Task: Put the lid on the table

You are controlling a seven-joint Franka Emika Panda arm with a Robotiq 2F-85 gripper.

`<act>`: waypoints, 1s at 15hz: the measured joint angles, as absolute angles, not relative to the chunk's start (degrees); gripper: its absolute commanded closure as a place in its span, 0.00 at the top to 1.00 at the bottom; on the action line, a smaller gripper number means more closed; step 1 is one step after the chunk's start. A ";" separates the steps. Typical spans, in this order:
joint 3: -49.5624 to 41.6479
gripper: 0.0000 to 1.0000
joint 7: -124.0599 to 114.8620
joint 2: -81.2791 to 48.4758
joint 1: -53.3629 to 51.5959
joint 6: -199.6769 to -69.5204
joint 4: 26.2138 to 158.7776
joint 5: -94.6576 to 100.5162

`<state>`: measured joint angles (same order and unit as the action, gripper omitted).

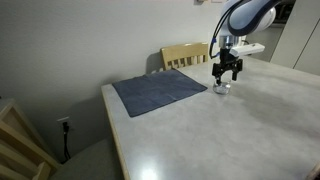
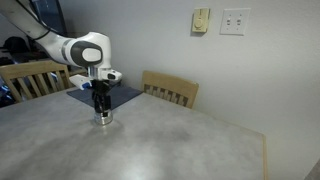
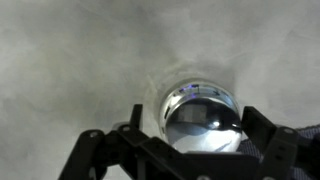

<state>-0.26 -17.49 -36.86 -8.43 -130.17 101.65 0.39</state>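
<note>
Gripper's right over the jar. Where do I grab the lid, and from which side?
Grip the lid by its round rim, coming straight down from above. It sits flat atop the small upright jar, and the wrist view shows the open gripper with fingers flanking it on opposite sides, so closing across its width should catch the edge.
</note>
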 measured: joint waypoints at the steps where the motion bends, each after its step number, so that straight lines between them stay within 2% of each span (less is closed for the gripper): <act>1: -0.26 0.79 -17.49 -36.86 -8.47 -130.06 101.50 0.42; 6: -0.26 0.45 -17.49 -36.86 -8.59 -129.87 100.99 0.44; 15: -0.26 0.44 -17.52 -36.87 -8.90 -129.71 100.82 0.44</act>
<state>-0.26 -17.52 -36.87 -8.90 -129.71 100.82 0.44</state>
